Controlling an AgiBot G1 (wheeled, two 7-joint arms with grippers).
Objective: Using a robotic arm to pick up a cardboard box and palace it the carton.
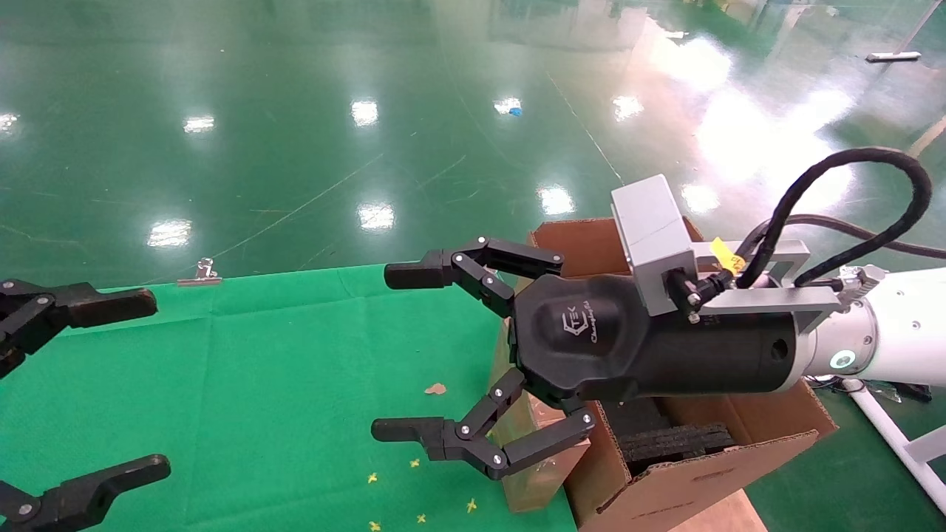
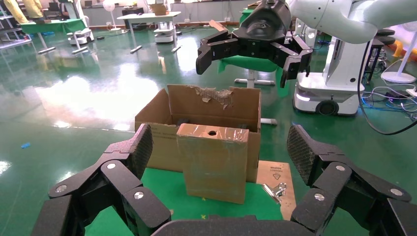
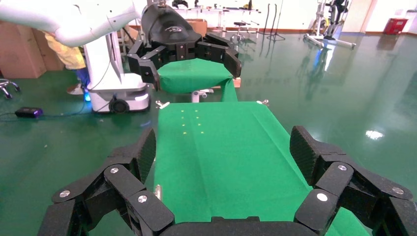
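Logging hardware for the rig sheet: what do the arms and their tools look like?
Right arm: glossy white tube with a green ring light, grey block, looped black cable, yellow tag, and a black multi-link two-finger right tool with a white logo. Black multi-link left tool has textured pads and silver pivot screws.

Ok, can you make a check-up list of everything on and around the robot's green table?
Surface: green cloth-covered table, with small yellow specks and a brown scrap.
Job's things: slim brown cardboard box with a round hole stands upright at the table's edge, against the large brown corrugated carton; black foam blocks inside.
Clutter: metal binder clip at the far edge.
Grippers: right tool open above the slim box; left tool open, at the table's left.
Cables: black cable loop on the right wrist.
Surroundings: glossy green floor.
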